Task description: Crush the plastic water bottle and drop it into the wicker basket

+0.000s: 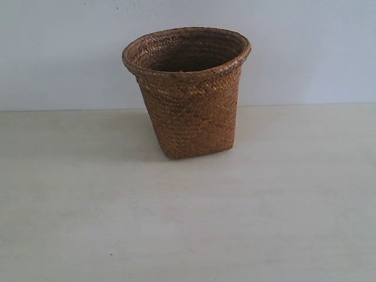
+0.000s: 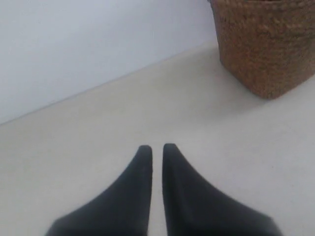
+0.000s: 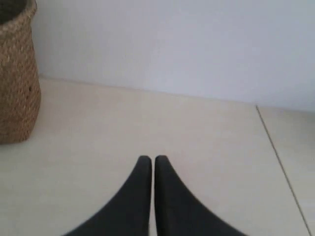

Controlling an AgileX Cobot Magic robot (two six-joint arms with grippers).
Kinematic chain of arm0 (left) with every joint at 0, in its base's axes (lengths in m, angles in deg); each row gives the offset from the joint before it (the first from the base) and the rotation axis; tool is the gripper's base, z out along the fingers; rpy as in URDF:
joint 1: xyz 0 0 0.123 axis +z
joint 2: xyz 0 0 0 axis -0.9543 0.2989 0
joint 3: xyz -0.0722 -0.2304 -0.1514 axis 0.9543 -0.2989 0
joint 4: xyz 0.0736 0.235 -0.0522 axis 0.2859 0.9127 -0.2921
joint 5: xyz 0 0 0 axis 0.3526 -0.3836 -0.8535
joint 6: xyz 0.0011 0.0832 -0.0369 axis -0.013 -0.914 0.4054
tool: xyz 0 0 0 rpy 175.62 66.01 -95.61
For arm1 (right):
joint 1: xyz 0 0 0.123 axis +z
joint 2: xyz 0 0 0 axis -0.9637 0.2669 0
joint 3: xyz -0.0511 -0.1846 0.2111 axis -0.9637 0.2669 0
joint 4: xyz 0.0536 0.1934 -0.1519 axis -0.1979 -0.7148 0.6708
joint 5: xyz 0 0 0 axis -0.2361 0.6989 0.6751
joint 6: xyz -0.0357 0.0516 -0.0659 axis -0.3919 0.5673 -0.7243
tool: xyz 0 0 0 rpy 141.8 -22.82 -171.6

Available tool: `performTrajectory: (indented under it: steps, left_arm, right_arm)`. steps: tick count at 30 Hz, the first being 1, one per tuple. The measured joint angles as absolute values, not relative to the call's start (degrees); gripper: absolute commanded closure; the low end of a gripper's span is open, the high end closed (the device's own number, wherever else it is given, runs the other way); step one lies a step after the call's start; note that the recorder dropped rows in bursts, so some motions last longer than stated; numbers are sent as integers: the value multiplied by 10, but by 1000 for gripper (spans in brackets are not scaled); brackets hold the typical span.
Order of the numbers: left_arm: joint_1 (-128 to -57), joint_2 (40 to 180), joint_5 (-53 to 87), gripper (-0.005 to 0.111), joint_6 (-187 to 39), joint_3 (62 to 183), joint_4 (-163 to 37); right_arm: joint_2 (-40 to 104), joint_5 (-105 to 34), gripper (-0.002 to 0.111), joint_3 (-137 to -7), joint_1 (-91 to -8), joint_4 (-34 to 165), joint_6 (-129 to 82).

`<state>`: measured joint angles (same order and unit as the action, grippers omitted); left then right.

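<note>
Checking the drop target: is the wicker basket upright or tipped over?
Upright. The wicker basket stands on its narrow base on the table, with its open rim facing up.

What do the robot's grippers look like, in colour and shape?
Both the left gripper and the right gripper have two plain matte black fingers. The fingers are broad at the base and curve in to narrow, rounded tips. No cables, markings or labels show on them.
</note>
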<state>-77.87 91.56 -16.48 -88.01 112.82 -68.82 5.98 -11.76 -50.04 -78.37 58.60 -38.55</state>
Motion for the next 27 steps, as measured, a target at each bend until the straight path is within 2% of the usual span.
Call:
performTrajectory:
  steps: [8,18,27]
  left_arm:
    - [-779,739,-56,102,-876,979,-722]
    - [-779,557,-30,102,-794,899,-726]
    - [-779,420,-3,102,-762,816,-754]
  right_arm:
    - [-123,-216,108,-376,-784,536,-387]
    - [-299,-235,108,-338,-784,497,-387]
    - [-396,-258,108,-254,-785,479,-387]
